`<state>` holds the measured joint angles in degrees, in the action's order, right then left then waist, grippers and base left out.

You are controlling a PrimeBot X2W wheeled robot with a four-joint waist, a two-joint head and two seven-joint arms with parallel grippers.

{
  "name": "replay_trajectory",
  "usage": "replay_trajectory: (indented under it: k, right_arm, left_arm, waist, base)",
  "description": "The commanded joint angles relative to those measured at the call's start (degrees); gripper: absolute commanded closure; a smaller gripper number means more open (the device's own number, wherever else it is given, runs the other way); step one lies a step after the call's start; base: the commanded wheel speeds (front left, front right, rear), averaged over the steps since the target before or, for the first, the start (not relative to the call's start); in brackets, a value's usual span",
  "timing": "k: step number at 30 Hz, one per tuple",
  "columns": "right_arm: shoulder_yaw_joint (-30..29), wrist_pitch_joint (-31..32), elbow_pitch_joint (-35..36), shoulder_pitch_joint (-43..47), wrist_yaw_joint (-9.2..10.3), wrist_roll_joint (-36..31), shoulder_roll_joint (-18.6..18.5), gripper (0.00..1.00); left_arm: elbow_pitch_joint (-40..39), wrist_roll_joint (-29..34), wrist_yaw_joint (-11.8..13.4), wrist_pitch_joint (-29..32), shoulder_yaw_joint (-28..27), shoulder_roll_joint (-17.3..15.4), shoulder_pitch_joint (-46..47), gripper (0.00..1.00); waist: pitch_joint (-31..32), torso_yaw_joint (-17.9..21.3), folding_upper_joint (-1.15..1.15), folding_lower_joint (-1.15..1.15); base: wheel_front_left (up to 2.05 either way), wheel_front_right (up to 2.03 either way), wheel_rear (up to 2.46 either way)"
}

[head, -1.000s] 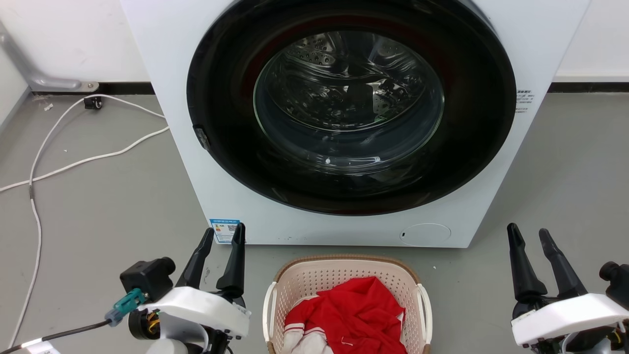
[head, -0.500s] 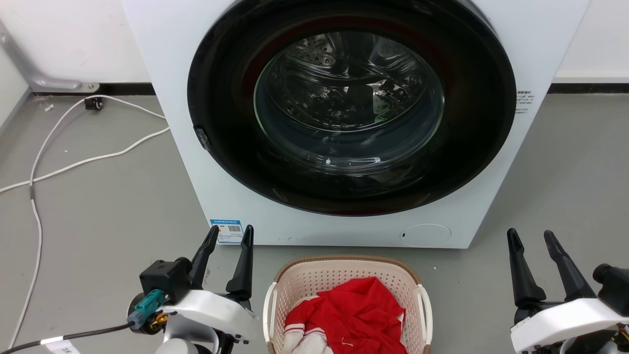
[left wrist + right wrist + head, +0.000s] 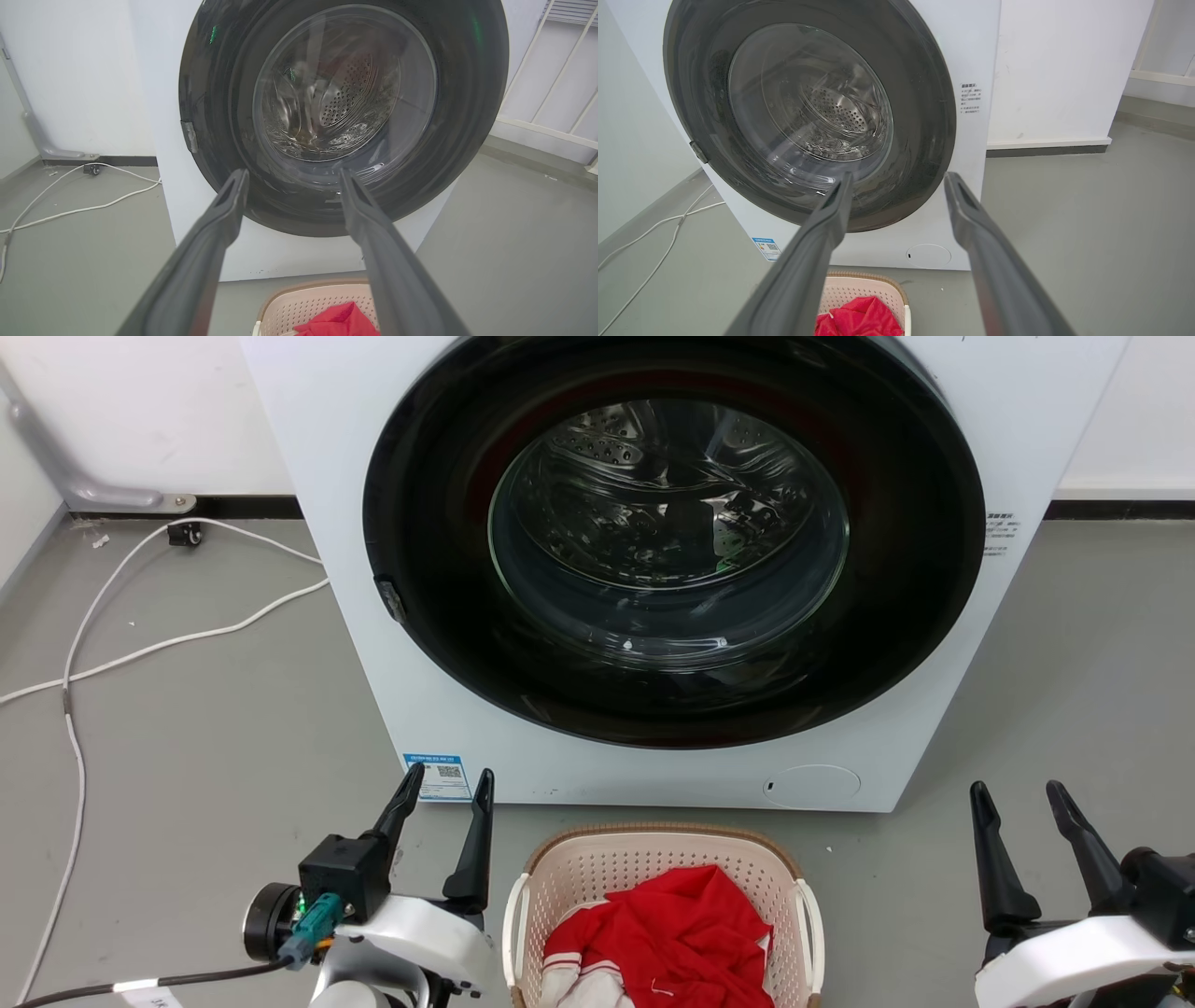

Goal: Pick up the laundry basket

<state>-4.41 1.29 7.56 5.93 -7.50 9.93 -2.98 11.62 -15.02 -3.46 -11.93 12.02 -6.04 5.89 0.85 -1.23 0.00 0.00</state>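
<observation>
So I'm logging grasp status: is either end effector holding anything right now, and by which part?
Nothing is held: the left end effector and right end effector are open, flanking the laundry basket.

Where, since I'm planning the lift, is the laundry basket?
Head view, bottom centre: the laundry basket sits on the floor before the washer, between the left gripper and right gripper.

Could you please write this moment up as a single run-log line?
phase: pre-grasp | left gripper: open, empty | right gripper: open, empty | laundry basket: on floor before washer, red garment inside, ungrasped
</observation>
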Motion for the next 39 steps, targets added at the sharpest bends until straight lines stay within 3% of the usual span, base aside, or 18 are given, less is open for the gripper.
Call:
replay_trajectory:
  k: [1, 28, 39]
  right_arm:
    - [-0.05, -0.13, 0.82, 0.21, 0.02, -1.08, 0.11, 0.0]
    - [-0.58, -1.84, 0.88, 2.32, 0.02, -7.22, 0.19, 0.0]
    - [-0.08, -2.58, -0.83, 1.81, 0.02, -4.04, 0.18, 0.0]
  left_arm:
    - [-0.06, 1.14, 0.22, -0.54, 0.09, -0.24, 0.57, 0.0]
    - [2.92, 10.31, 0.69, -3.41, -0.03, 0.62, -0.47, 0.0]
    - [3.78, 8.89, 0.15, -3.41, -0.98, 1.24, -0.65, 0.0]
  waist:
    - [0.01, 0.04, 0.0, 0.0]
    - [0.78, -0.07, 0.0, 0.0]
    - [0.68, -0.04, 0.0, 0.0]
  base:
    - [0.0, 0.0, 0.0]
    - [0.0, 0.0, 0.0]
    - [0.0, 0.0, 0.0]
